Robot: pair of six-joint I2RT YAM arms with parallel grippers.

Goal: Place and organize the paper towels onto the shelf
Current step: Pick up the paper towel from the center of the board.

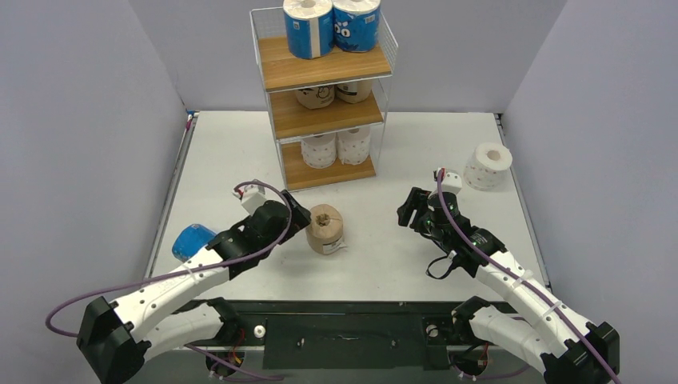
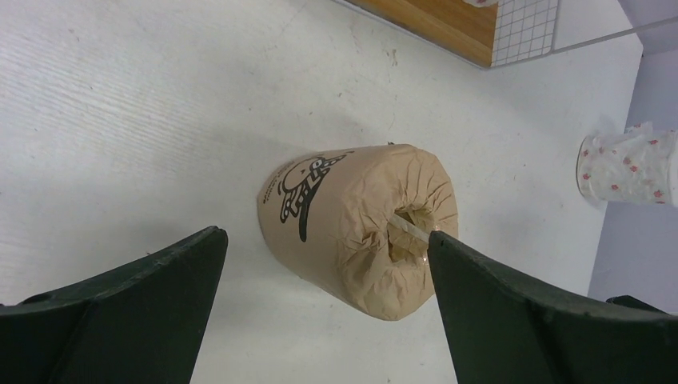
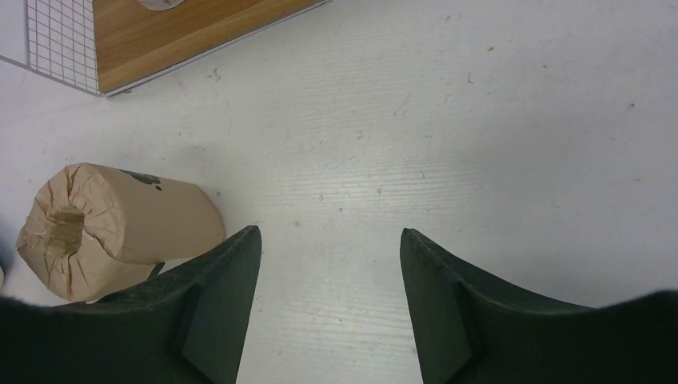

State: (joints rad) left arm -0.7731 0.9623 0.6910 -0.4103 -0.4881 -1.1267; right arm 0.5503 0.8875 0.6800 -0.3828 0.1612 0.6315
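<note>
A white table [image 1: 384,264], flat, with fine lines and tiny dark specks up close. Plain pale grey-purple walls [image 1: 80,120] on the left, at the back and on the right, like the sides of a box around the table. A black strip [image 1: 344,320] along the near edge, with both arm bases [image 1: 112,336] on it.

At the back middle of the table, close to the far wall: the shelf [image 1: 320,76], three wooden boards in a thin white wire frame. On the top board, two blue rolls [image 1: 308,28] side by side, touching. On the middle board, two tan rolls [image 1: 315,97], partly hidden under the top board. On the bottom board, two white rolls [image 1: 319,150] close together.

Three more rolls out on the table. One tan roll [image 1: 325,229] in front of the shelf, near the middle, with crinkled paper tucked into its hole and a black drawing on its side. One white roll [image 1: 488,166] with little red marks far over to the right, near the right wall. One blue roll [image 1: 193,241] by the left edge, partly behind the left arm [image 1: 200,276].

Spread wide, the left claw [image 2: 324,236], right at the tan roll, with that roll still beyond the tips of the two dark fingers [image 2: 160,288]. Touching or not, hard to tell. Nothing pinched. Spread too, the right claw [image 3: 329,234], apart from every roll, with only bare table between its fingers [image 3: 216,304].
</note>
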